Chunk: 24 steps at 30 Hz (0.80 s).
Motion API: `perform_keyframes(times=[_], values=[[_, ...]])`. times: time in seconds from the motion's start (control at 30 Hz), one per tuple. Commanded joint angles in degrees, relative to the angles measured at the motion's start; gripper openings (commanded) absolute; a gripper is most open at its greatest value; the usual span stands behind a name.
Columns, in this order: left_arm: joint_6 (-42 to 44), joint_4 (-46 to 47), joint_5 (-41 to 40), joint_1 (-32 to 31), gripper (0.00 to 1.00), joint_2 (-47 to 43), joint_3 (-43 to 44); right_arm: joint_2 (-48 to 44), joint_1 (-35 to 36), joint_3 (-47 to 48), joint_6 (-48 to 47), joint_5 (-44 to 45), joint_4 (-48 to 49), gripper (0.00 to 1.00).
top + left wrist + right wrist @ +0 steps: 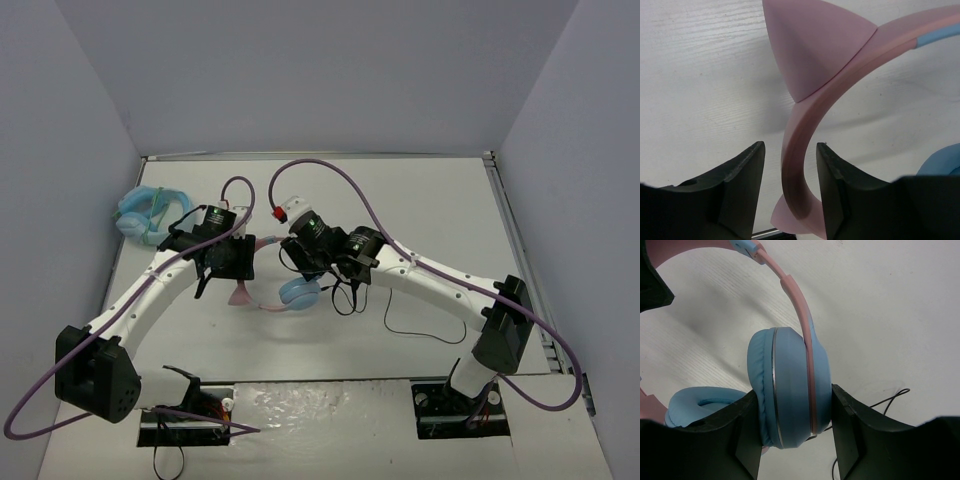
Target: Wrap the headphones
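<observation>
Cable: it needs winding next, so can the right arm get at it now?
Probably not yet: the right hand is clamped on an ear cup; the cable itself lies uncovered on the table beside that arm.

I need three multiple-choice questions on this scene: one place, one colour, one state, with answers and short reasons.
1. Where is the light blue looped item? A between the arm bases; B table's left edge; C table's right edge.
2. The headband inside the left gripper is: A black; B green; C pink.
3. The right gripper is: A clamping a blue ear cup; B hanging empty; C lying on the table.
Answers: 1 B, the top view shows it there; 2 C, the left wrist view shows pink; 3 A, its fingers press both cup sides.
</observation>
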Motion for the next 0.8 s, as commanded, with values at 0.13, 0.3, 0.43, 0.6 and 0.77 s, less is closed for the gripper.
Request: perform_keyframes(times=[0.13,0.3,0.43,0.6,0.77], values=[[1.1,0.1,-0.4,-0.6,0.36,-0.6,1.9,-4.5,-0.7,1.8,-0.6,-0.6,2.4,0.06],[1.2,0.2,0.0,-1.0,0.35,-0.2,1.9,-4.9,-0.7,1.6,-0.5,-0.5,2.3,0.06],[1.3,0.2,0.0,-1.1,0.32,0.1,2.0,-5.0,-0.7,1.5,-0.6,-0.8,2.0,0.06],[1.3,0.3,0.6,-1.3,0.28,0.1,2.0,-5.0,-0.7,1.3,-0.4,-1.1,1.9,0.05],[1.5,0.2,0.5,-1.6,0.21,0.1,2.0,-4.9,-0.7,1.2,-0.7,-1.2,1.7,0.06]])
